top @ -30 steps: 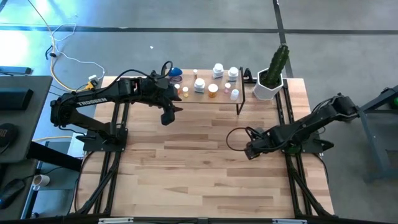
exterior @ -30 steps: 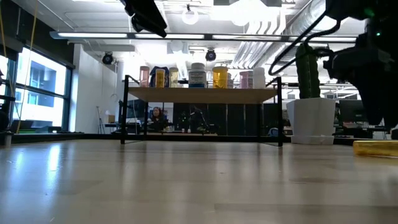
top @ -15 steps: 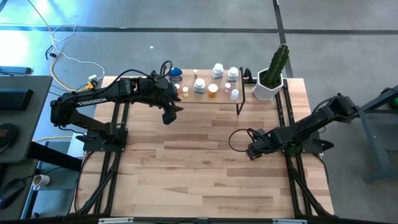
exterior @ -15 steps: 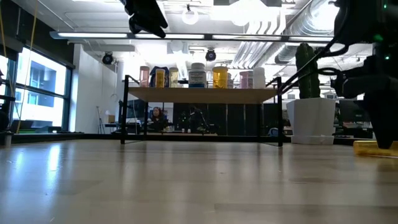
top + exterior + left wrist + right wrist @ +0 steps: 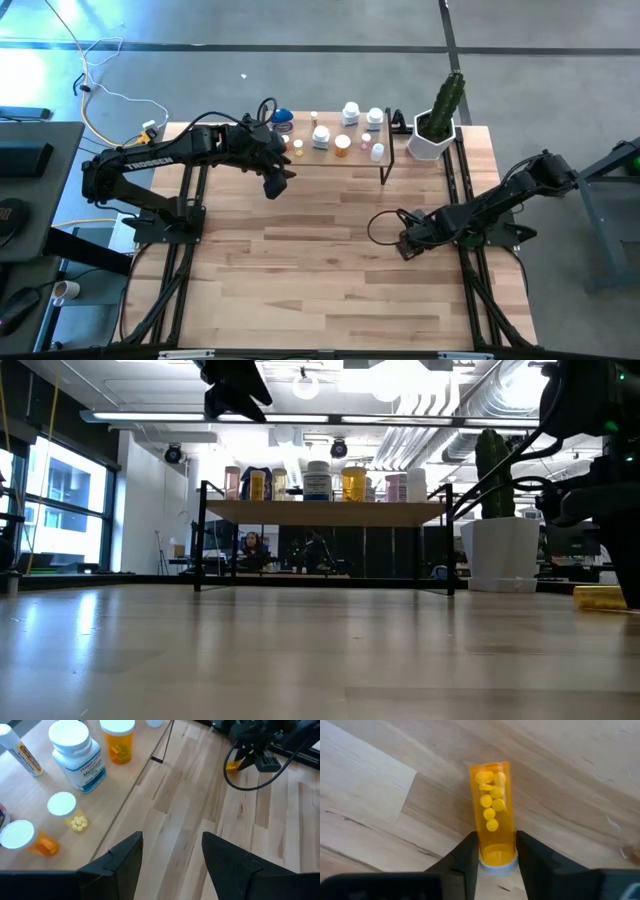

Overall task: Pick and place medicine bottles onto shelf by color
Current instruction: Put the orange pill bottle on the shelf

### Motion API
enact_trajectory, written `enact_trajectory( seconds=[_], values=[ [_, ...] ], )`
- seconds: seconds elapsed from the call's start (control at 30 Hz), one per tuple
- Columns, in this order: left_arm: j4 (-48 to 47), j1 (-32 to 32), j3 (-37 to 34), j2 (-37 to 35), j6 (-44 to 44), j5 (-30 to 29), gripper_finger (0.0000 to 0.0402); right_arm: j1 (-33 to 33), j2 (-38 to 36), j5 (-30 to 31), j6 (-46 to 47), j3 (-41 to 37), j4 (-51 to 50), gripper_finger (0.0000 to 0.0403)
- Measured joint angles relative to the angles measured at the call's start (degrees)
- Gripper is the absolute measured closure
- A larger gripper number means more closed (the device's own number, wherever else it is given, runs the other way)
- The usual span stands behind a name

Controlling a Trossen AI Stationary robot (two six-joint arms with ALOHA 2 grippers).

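**Right gripper closed on orange vial lying on table**

The large light plank tabletop carries a low shelf with a light wood top board on thin black metal legs at its far edge. On that board stand the small medicine bottles — white-capped, orange and blue-labelled ones.

The dark left gripper hangs above the table just in front of the shelf's left end, its fingers spread and holding nothing.

The dark right gripper sits low at the table's right side — its fingers pinch a transparent orange cylindrical vial of yellow pills at the white-capped end; the vial lies flat on the planks.
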Motion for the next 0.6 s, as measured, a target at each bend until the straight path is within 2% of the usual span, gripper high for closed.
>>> enact_trajectory(
  seconds=[0.1,0.33,0.6],
  values=[
    [0.25,-0.01,0.00,0.67,-0.47,0.29,0.0206,0.00,0.00,-0.36,-1.11,0.04,0.83,0.0311],
    [0.24,-0.05,-0.02,1.58,-6.64,1.12,0.0206,0.00,0.04,-2.30,-6.74,2.14,1.59,0.0316],
    [0.27,-0.06,0.00,1.69,-12.74,7.55,0.0206,-0.15,0.04,-2.39,-15.31,7.39,1.54,0.0317]
  ],
)
